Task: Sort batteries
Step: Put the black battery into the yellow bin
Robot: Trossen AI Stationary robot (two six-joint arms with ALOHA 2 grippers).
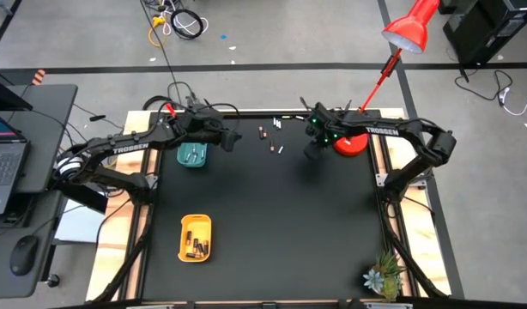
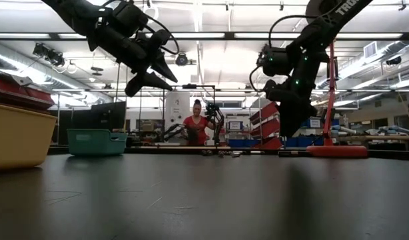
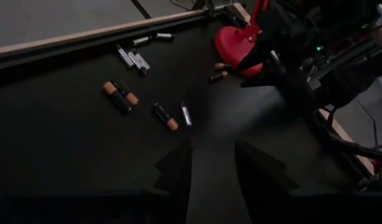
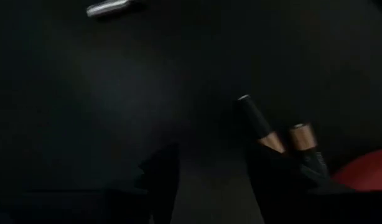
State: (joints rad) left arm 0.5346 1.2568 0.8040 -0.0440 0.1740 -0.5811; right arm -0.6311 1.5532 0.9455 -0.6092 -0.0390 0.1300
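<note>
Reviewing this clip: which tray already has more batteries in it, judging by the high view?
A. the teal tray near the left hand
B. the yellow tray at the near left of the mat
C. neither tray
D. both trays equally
B. The yellow tray shows several dark batteries lying inside it, while only a few silver ones can be made out in the teal tray.

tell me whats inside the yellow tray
The yellow tray holds a few dark batteries lying toward its near end. Their exact count can't be told, and the low view shows only its outer wall.
</note>
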